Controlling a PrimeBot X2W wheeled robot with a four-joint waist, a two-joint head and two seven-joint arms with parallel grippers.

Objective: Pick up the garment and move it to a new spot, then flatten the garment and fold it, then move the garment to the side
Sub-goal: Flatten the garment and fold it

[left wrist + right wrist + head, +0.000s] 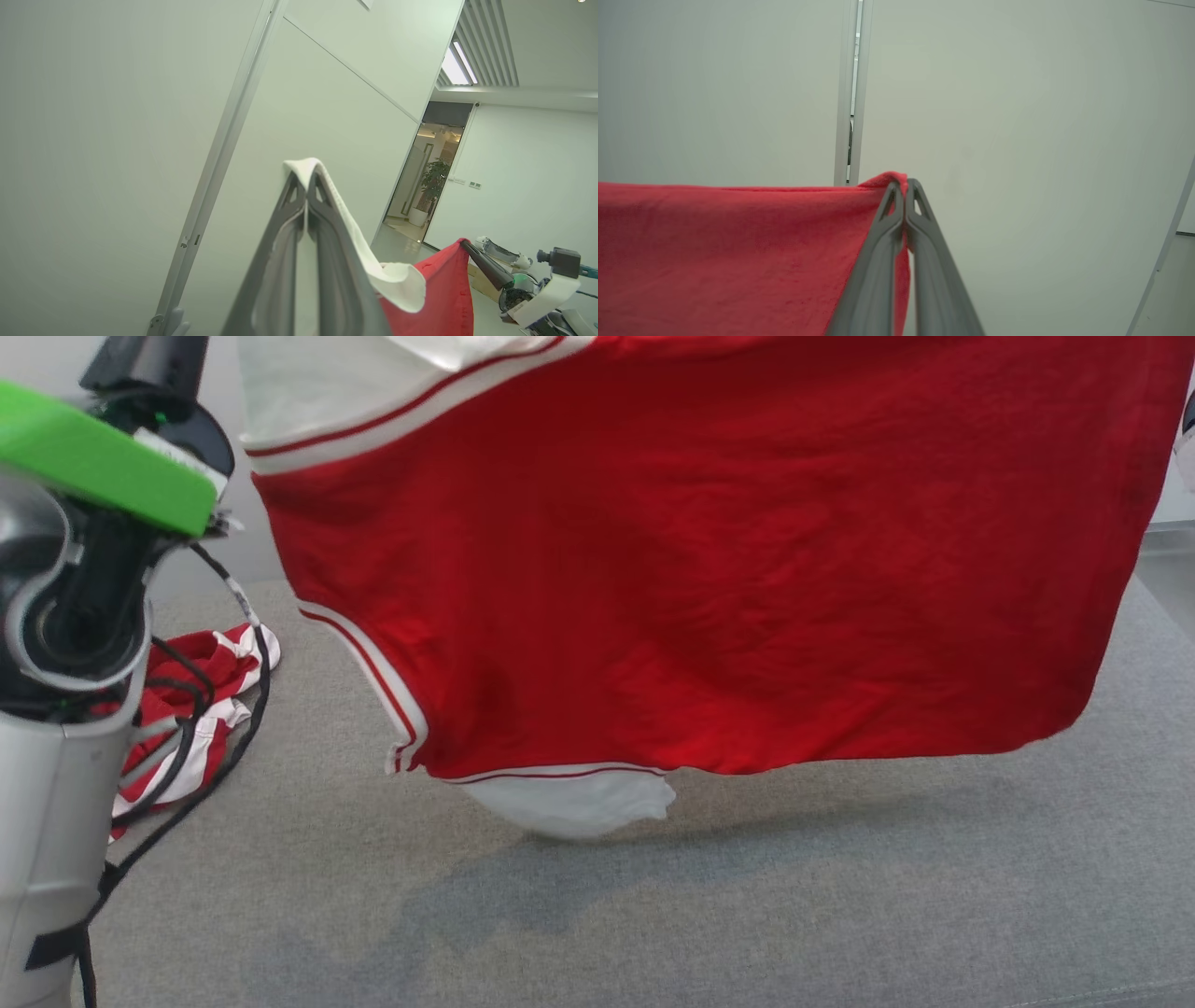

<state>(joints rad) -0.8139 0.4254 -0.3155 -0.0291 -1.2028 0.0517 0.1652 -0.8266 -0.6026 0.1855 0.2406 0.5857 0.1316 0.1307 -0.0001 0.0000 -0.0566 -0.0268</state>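
A red garment [709, 569] with white sleeves and white-and-red striped trim hangs spread out in the air above the grey table [653, 915]; its lowest white sleeve [579, 803] dangles just over the surface. In the left wrist view my left gripper [306, 179] is shut on a white edge of the garment [397, 280]. In the right wrist view my right gripper [903, 186] is shut on a red corner of the garment [738, 252]. Both point up toward pale walls.
A second red-and-white striped cloth [201, 709] lies bunched at the table's left, behind my left arm [65, 663] and its black cables. The grey table stretches wide in front. A doorway [430, 182] and a potted plant appear in the left wrist view.
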